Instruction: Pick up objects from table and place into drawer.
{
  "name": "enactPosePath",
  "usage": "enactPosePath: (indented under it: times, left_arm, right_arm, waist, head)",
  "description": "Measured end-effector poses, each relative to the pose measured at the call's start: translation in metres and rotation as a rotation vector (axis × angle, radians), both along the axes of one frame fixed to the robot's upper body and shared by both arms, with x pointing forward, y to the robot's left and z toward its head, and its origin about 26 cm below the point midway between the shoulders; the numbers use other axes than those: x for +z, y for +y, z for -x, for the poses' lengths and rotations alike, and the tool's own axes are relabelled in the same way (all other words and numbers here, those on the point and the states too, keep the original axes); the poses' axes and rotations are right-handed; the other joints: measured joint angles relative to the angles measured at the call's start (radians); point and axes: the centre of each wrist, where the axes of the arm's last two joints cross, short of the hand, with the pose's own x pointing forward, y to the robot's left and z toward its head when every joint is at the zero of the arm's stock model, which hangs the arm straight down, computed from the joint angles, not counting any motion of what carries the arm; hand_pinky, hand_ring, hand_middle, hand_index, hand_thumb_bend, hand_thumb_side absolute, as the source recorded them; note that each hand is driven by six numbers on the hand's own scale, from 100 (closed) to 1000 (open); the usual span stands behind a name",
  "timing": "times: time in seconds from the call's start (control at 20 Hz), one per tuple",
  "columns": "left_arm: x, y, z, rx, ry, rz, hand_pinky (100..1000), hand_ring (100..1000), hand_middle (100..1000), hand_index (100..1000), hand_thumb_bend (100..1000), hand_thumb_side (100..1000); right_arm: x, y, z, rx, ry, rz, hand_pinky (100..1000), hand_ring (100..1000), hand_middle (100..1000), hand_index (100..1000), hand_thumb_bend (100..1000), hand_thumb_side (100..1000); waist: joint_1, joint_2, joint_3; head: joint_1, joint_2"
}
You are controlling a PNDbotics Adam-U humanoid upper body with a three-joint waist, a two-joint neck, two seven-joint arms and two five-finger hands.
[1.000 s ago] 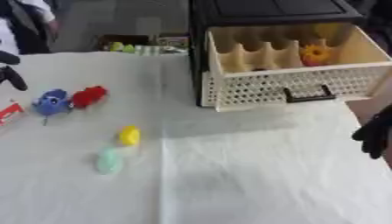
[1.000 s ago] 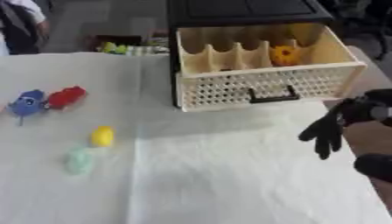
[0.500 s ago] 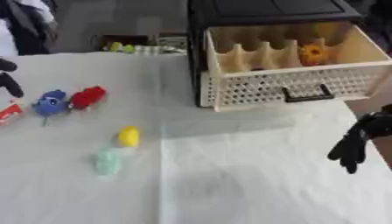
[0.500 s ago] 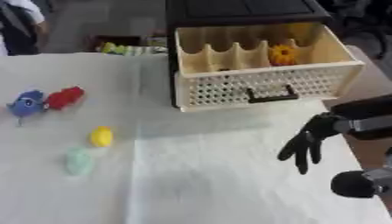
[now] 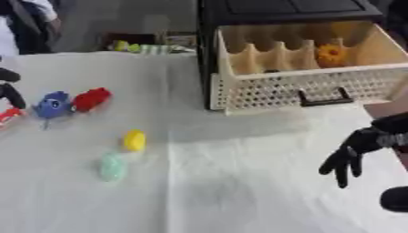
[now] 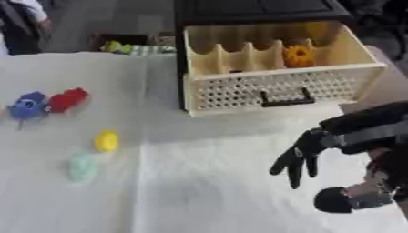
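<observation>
We count one orange object (image 6: 299, 55) already in the open drawer (image 6: 279, 86), four toys (image 5: 134, 140) still left on the table (image 5: 223, 182), and our right hand (image 6: 296, 154) hanging relaxed, holding nothing.

Looks like a lab test setup: cloth-covered bench (image 5: 239, 191), drawer unit (image 5: 303, 77), small toys (image 5: 72, 102) laid out.
</observation>
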Motion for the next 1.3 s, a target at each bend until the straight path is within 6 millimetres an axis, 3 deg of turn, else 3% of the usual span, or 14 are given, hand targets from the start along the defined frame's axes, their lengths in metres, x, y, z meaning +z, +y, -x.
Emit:
enactPosePath:
  times: [0.65, 1.0, 1.05, 1.1, 1.3]
  left_arm:
    - [-0.003, -0.006, 0.0, -0.015, 0.025, -0.008, 341, 556, 598, 787, 127, 950]
    - [-0.005, -0.009, 0.0, -0.017, 0.03, -0.003, 343, 556, 598, 787, 132, 961]
    - [-0.005, -0.009, 0.0, -0.017, 0.03, -0.001, 343, 556, 598, 787, 124, 952]
    - [-0.005, -0.009, 0.0, -0.017, 0.03, 0.0, 343, 556, 598, 787, 130, 961]
    - [-0.006, -0.01, 0.0, -0.014, 0.03, -0.003, 344, 557, 599, 787, 131, 964]
  right_arm:
    - [0.001, 0.015, -0.004, -0.104, -0.027, -0.018, 685, 785, 705, 954, 302, 868]
    - [-0.011, 0.007, -0.023, -0.189, -0.003, -0.011, 687, 786, 707, 954, 297, 867]
    - [-0.012, 0.005, -0.026, -0.199, -0.001, -0.012, 687, 786, 706, 954, 218, 906]
    - [-0.013, 0.003, -0.028, -0.208, -0.001, -0.014, 687, 786, 701, 953, 299, 871]
    - [-0.013, -0.001, -0.038, -0.234, -0.011, -0.035, 684, 782, 693, 948, 297, 892]
  waist:
    - [0.0, 0.018, 0.016]
    - [0.001, 0.034, 0.029]
    - [0.001, 0.036, 0.029]
    - [0.001, 0.038, 0.03]
    - [0.003, 0.044, 0.035]
  head:
    - [-0.004, -0.033]
    - [-0.009, -0.048]
    - [-0.01, -0.048]
    - [-0.011, -0.048]
    - [-0.016, -0.054]
